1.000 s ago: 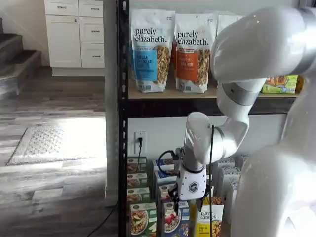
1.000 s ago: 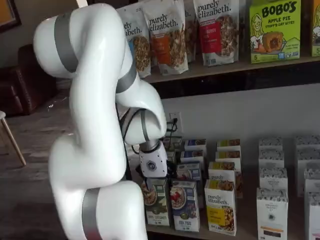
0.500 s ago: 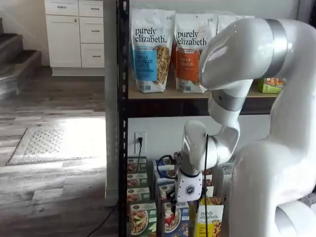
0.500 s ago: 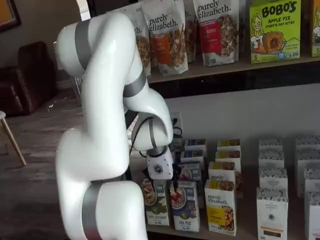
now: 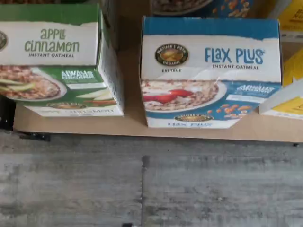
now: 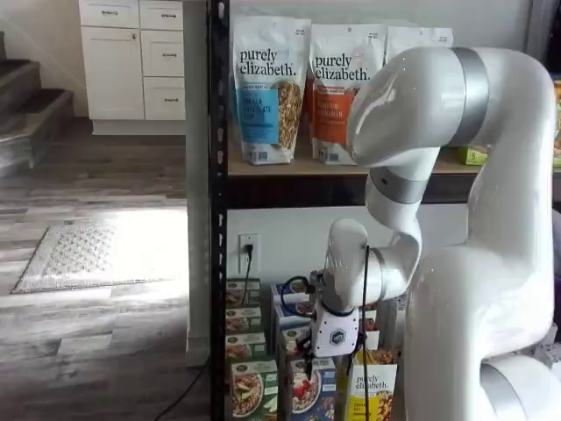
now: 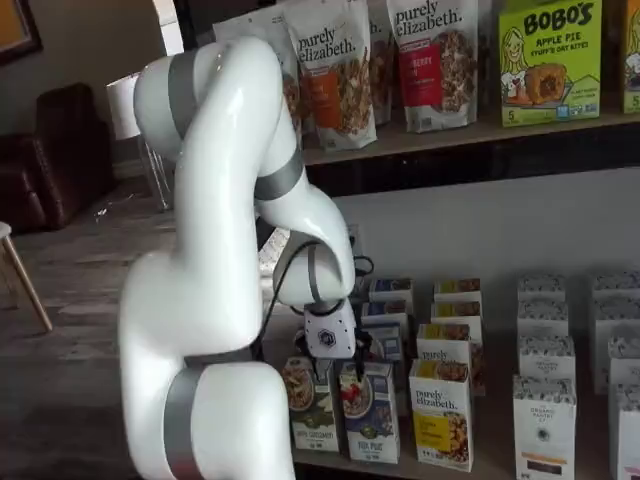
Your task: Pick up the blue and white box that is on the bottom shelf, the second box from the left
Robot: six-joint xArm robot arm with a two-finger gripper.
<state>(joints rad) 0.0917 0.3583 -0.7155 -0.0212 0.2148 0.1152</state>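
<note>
While the fingers (image 7: 345, 362) hang in front of the blue and white box (image 7: 368, 412), their gap stays wide open

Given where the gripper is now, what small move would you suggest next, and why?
Probably move the gripper in over the blue box: it hangs out in front of that box, and the green box stands apart to one side. The fingers are open.

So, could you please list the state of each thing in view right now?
blue and white box: upright on the bottom shelf, ungrasped.
green box: upright beside it, apart.
yellow-and-white box: upright, front row.
gripper: in front of the blue box, fingers open.
</note>
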